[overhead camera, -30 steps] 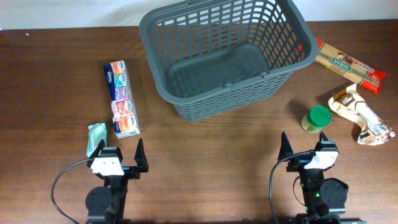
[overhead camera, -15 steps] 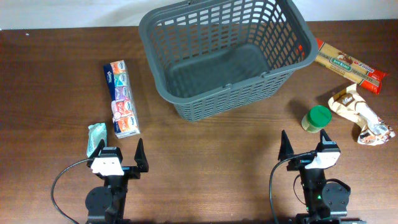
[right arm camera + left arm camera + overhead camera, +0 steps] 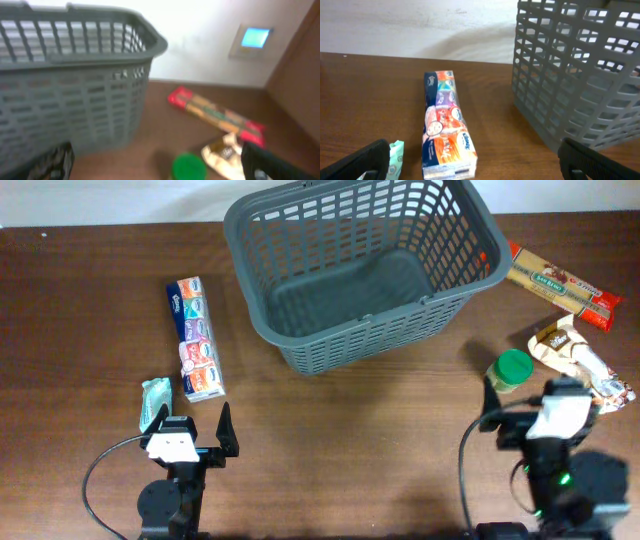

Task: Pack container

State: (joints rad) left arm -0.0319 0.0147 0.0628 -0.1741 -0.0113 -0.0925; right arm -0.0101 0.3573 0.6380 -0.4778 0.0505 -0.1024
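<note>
One container [image 3: 350, 345], the big grey basket, stands at the far middle of the table [image 3: 330, 440], its solid base showing through the open top. Left of it lies one long pack of tissues [image 3: 195, 338], and nearer, just beside that, one small green packet [image 3: 155, 402]. Right of the basket are one pack of spaghetti [image 3: 558, 285], one jar [image 3: 512, 370] with a green lid and one crumpled brown-and-white bag [image 3: 580, 365].

There are two arms. The left gripper [image 3: 192, 425] sits near left, its claw spread wide. The right gripper [image 3: 520, 400] sits near right, just before the jar, claw also apart.

The basket's far rim is cut off overhead. The packet's near end hides under a left finger, and the right arm covers part of the bag. The right wrist view is blurred — labels unreadable.
</note>
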